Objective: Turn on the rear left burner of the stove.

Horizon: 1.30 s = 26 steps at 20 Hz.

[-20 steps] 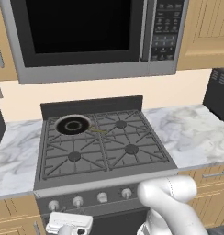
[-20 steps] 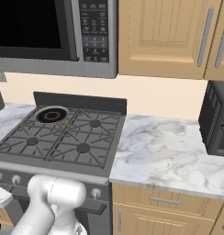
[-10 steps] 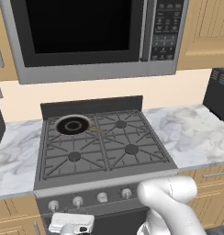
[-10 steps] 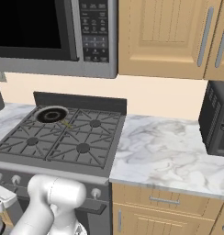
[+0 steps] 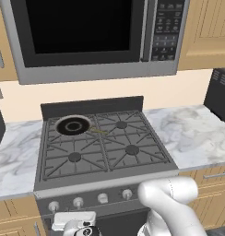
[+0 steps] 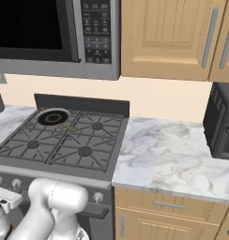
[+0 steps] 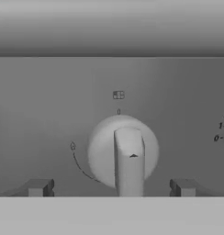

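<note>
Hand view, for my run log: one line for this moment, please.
phase: approach | knob: centred between fingers, handle upright, untouched | gripper: open | rear left burner: unlit

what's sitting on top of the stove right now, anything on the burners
A pan sits on the stove. Bare cast-iron grates cover three burners; the pan is on the rear left burner. The arm hides part of its front panel.

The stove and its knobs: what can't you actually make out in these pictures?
- Neighbouring knob's dial numbers, hand view: cut off by the right edge.
- Front knob row, right base view: partly hidden behind the white arm.
- Jaws: only the two tips show; the bottom edge hides the rest.
</note>
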Motion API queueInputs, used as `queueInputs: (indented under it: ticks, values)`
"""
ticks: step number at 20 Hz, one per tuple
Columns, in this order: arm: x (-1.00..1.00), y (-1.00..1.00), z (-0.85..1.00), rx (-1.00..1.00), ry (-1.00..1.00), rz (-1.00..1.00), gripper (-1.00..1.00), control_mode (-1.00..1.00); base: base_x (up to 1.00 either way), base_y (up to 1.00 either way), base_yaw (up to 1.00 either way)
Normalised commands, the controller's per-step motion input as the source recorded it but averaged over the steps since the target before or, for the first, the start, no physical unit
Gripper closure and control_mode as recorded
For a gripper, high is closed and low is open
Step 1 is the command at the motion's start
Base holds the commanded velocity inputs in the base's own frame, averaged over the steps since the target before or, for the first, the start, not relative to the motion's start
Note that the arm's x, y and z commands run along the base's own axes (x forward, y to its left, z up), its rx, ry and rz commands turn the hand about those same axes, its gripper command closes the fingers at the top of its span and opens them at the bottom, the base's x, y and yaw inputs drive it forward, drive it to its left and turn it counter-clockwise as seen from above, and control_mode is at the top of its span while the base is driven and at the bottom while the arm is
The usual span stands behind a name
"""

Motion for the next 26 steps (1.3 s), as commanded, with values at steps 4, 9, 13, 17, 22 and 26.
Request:
queueInputs:
  ticks: [4, 9, 13, 17, 22, 26]
  values:
    - [0.22, 0.00, -0.01, 0.00, 0.02, 0.03, -1.00, -1.00, 0.00, 0.00, 0.00]
    - [0.20, 0.00, -0.08, 0.00, 0.00, 0.01, -1.00, -1.00, 0.00, 0.00, 0.00]
    - [0.21, 0.00, -0.05, 0.00, 0.03, 0.00, -1.00, -1.00, 0.00, 0.00, 0.00]
    - [0.20, 0.00, -0.01, 0.00, 0.07, 0.00, 1.00, -1.00, 0.00, 0.00, 0.00]
    - [0.00, 0.00, 0.00, 0.00, 0.01, 0.00, 1.00, -1.00, 0.00, 0.00, 0.00]
    - [0.00, 0.00, 0.00, 0.00, 0.03, 0.00, 1.00, -1.00, 0.00, 0.00, 0.00]
